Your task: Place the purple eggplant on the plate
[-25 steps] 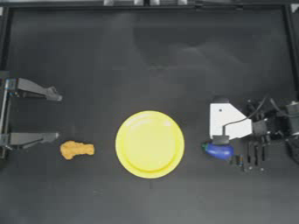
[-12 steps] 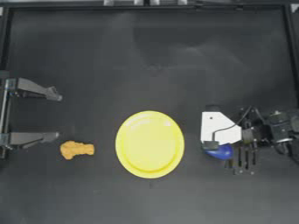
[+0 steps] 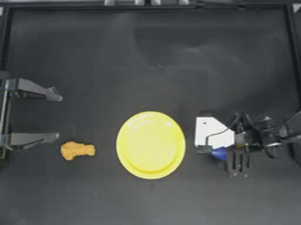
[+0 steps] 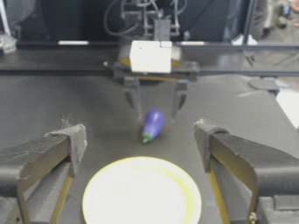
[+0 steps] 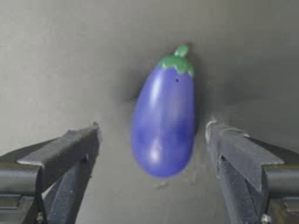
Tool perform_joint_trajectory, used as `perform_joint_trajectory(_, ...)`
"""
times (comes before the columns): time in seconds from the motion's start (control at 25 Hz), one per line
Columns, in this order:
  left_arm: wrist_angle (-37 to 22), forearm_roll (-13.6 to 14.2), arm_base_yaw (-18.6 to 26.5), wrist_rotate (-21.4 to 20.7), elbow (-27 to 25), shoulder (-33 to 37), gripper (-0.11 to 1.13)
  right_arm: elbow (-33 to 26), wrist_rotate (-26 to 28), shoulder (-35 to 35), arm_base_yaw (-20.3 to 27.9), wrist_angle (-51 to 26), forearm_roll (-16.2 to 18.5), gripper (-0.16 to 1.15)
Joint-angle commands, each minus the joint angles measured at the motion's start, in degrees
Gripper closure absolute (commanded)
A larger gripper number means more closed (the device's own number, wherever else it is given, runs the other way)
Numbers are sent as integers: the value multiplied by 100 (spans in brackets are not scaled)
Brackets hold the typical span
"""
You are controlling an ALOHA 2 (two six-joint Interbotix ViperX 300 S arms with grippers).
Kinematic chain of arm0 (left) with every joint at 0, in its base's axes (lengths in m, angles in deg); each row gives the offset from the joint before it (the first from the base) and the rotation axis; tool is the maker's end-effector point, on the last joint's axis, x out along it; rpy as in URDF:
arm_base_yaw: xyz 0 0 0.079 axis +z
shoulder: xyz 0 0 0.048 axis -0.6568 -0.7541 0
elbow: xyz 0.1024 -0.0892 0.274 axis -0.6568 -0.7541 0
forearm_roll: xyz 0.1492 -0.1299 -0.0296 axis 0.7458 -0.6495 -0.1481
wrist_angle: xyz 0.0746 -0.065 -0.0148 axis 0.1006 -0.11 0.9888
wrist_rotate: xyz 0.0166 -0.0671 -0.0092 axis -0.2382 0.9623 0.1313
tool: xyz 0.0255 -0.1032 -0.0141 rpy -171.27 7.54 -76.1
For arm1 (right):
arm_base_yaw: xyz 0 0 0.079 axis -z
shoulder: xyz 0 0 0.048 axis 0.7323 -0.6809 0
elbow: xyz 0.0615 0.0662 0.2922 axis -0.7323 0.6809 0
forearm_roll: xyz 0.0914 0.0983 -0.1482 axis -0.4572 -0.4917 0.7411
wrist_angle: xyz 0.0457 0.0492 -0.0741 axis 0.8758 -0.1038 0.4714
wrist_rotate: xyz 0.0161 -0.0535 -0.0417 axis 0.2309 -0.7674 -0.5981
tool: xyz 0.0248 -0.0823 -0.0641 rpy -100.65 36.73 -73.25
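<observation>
The plate (image 3: 150, 144) lies mid-table with bare table all round. The right gripper (image 5: 153, 144) stands spread around the purple eggplant (image 5: 164, 120), not touching; from above its body hides most of the eggplant (only a blue sliver shows). The left gripper (image 3: 54, 117) waits released at the left edge, near the orange nugget (image 3: 77, 150).

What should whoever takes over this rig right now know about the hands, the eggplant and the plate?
Right hand: open, lowered over the purple eggplant, one jaw on each side, not gripping.
Left hand: open, parked at the table's left edge, idle.
Eggplant lies on the table right of the yellow plate, stem tip toward it. The plate holds nothing. An orange nugget-like piece lies left of the plate; leave it.
Done: approach and alignment.
Left: close on the eggplant, lift, carry it over the plate, release.
</observation>
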State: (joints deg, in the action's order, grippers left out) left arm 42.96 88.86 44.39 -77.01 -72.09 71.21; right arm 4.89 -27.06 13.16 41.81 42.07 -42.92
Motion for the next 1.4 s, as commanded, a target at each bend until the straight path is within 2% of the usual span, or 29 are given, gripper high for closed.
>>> perform_joint_trajectory(0.04,35,0,9,9,53,-35,-1,-35,9,-35,-9,88,9,-2)
perform_joint_trajectory(0.24,35,0,9,18,44,-35,-1,-26,26,-176,-9,149,18,0)
perform_joint_trajectory(0.32,26,0,9,18,35,-26,-1,-35,79,-176,-9,149,26,6)
perform_joint_trajectory(0.4,35,0,9,26,35,-35,-1,-44,185,-176,0,105,79,21)
perform_joint_trajectory(0.56,35,9,9,35,26,-26,-1,-44,369,-176,-9,-88,255,67)
perform_joint_trajectory(0.6,35,0,9,35,26,-26,-1,-62,360,-149,-9,-114,255,73)
perform_joint_trajectory(0.84,26,0,9,35,26,-35,-1,-255,290,299,0,-167,290,71)
perform_joint_trajectory(1.04,26,0,9,35,26,-35,-1,-765,229,659,-9,-360,624,71)
perform_joint_trajectory(1.2,26,0,9,35,26,-26,-1,-1266,-35,545,-9,-554,879,70)
perform_joint_trajectory(1.4,26,0,9,35,9,-35,-1,-1969,-686,44,26,-642,905,70)
